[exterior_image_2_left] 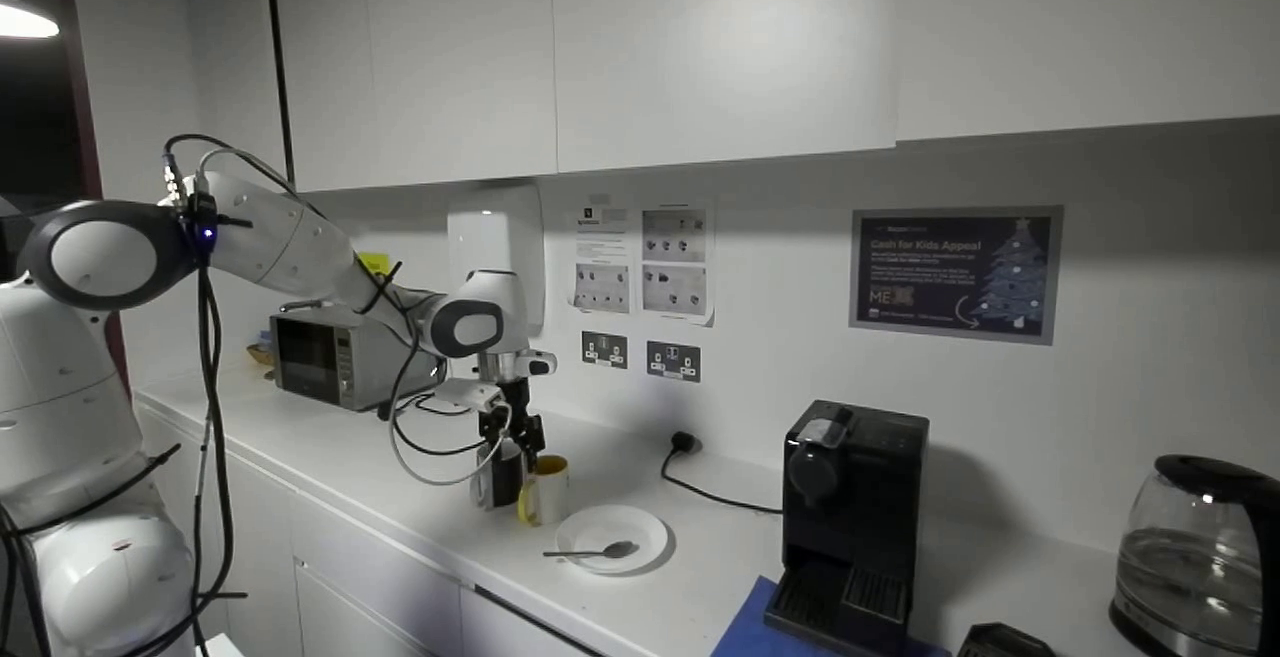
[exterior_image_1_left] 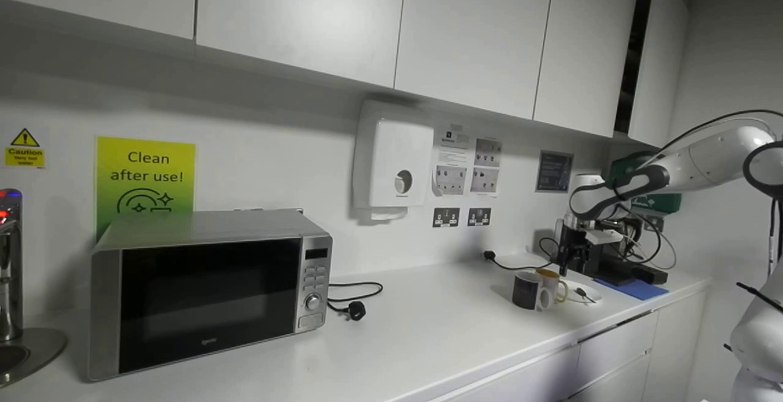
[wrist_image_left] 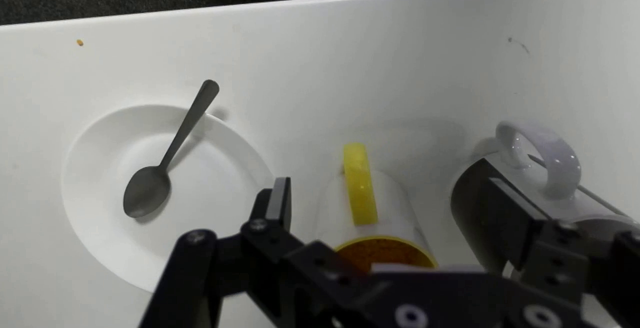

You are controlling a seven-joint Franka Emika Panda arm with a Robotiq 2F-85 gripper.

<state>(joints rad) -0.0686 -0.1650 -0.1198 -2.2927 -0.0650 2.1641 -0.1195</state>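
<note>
In the wrist view, with twelve o'clock at its top edge, my gripper hangs over a white counter, its fingers spread wide apart and nothing clamped in them. Nearest me is a yellow-handled mug, upright at five o'clock from the centre. It appears in the gap between my fingers, which looks wider than the mug; whether either finger touches it, I cannot tell. Its handle points to twelve, toward the counter's front edge, likely the easiest side for someone standing there to grasp.

Close by, at three o'clock from that mug, stands a black-and-white mug, its handle also toward the front edge. One finger hides part of it; contact is unclear. At nine o'clock lies a white plate. A spoon rests there at a tilt, bowl down inside, handle crossing the rim toward one o'clock; the rim seems to keep that end raised.

In an exterior view, a black coffee machine stands between three and four o'clock from me on a blue mat, probably there to catch drips.
</note>
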